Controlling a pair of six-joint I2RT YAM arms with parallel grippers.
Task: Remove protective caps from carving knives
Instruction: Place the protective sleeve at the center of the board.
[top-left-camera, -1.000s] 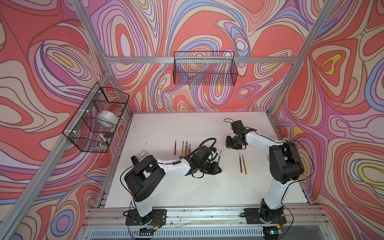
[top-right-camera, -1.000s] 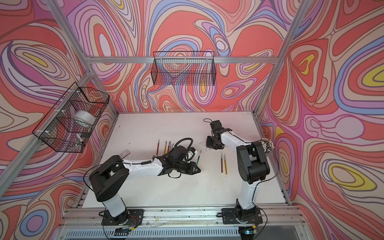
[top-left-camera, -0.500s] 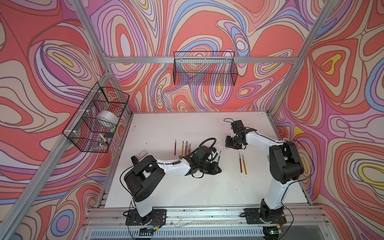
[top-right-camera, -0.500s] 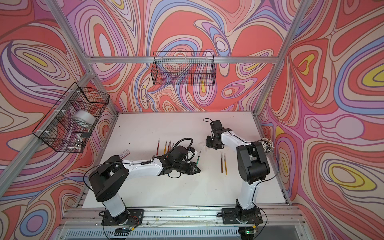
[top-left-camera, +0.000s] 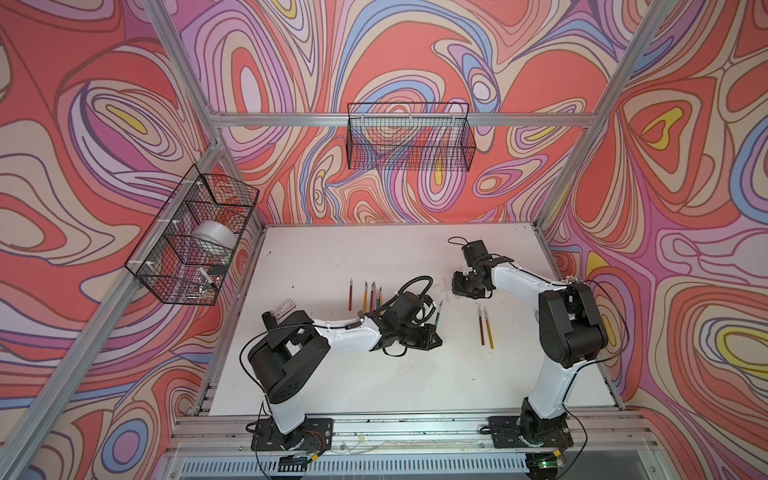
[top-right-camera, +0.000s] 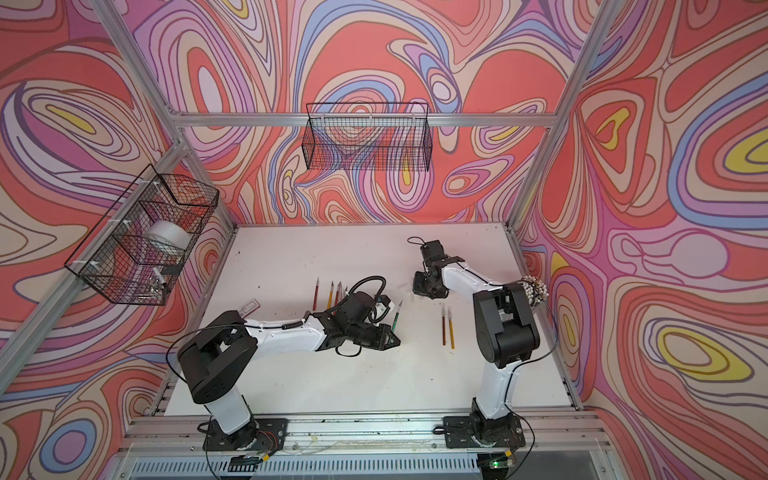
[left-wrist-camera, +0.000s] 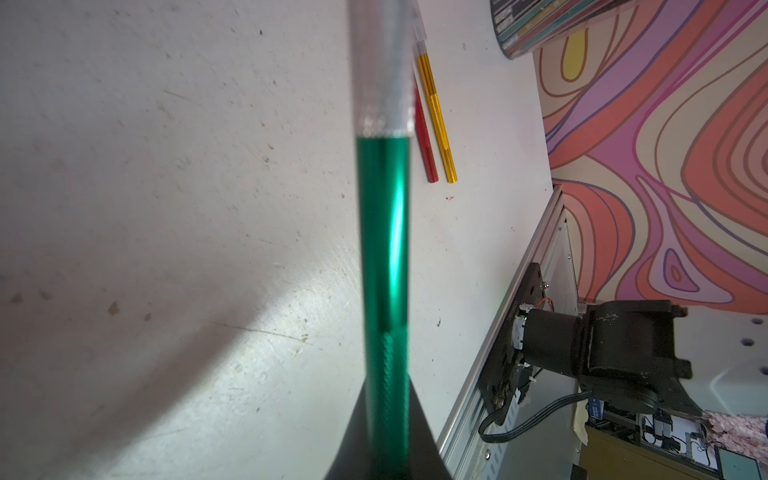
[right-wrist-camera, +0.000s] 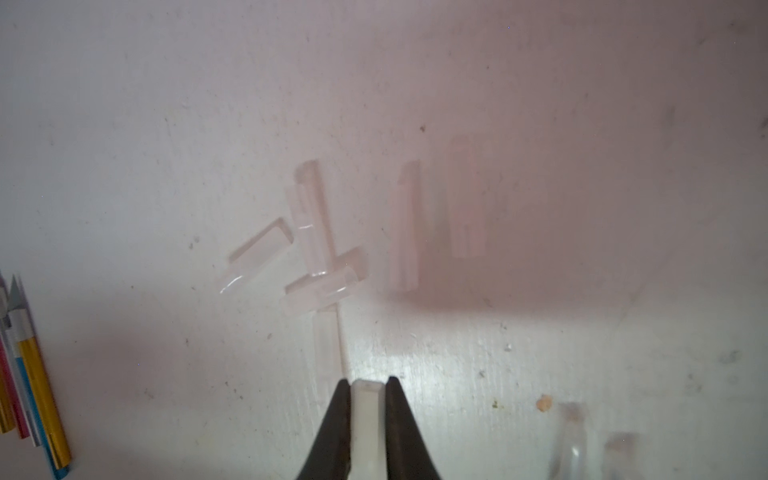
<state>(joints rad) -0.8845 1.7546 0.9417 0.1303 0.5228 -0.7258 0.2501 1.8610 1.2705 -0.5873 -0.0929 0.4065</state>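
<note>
Left claw (top-left-camera: 434, 336) clamped on green carving knife (top-left-camera: 438, 318) above the table (top-left-camera: 374, 386), long axis near front-to-back, blade toward back wall. Right claw (right-wrist-camera: 365, 384) pinches whitish protective cap (right-wrist-camera: 365, 419) over loose caps (right-wrist-camera: 309, 224).

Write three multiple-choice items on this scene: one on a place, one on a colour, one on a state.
1. Where is the whitish roll?
A) on the table
B) in the side-wall wire basket
C) in the back-wall basket

2. What colour is the handle of the carving knife in the left gripper?
A) red
B) green
C) gold

3. How is the left gripper?
A) open above the table
B) shut and empty
C) shut on the carving knife

Answers:
1. B, the roll shows behind that basket's mesh.
2. B, the left wrist view shows a green handle.
3. C, its jaws pinch the handle's end.
</note>
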